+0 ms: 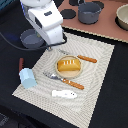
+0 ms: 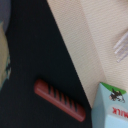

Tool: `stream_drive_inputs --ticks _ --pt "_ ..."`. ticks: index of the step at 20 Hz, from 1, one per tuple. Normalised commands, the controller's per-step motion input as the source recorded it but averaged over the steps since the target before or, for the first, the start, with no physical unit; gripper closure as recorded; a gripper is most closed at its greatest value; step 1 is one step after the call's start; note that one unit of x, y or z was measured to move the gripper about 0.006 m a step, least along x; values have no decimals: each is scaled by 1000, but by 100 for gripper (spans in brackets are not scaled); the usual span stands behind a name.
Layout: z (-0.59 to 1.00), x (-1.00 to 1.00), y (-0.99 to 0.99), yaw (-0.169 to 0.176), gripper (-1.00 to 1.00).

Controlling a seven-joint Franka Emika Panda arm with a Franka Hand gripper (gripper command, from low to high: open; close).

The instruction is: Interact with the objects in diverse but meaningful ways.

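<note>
A: Which step is judged to be in hand?

B: An approach, it seems. The gripper (image 1: 56,44) is held above the placemat (image 1: 97,60), at the corner nearest the grey saucepan (image 1: 31,38), and nothing is seen carried. The fingers are spread.

A: What is called for next?

B: A target must be chosen. The sausage (image 2: 59,99) and the carton (image 2: 112,106) are caught by the wrist view, so either could be reached by a descent beside the placemat's edge.

A: And the count?

B: One bread loaf (image 1: 68,65) is set on one plate (image 1: 68,73) at the placemat's middle. One fork (image 1: 62,80) and one knife (image 1: 80,57) are laid on either side of the plate. One white speckled piece (image 1: 64,93) is placed past the fork. One carton, one sausage, one saucepan. Off the placemat, on the far surface, one dark pot (image 1: 89,12) is seen.
</note>
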Motion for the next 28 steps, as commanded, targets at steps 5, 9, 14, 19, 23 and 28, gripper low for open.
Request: stream_drive_inputs --ticks 5,9,14,19,23,28 --pt "-203 -752 495 32 -100" --pt "-244 -579 289 2 -100" --pt "-219 -103 31 -29 -100" --pt "-282 -76 0 -64 -100" --pt "-359 -271 44 -40 -100" --pt "-313 -323 134 -15 -100"
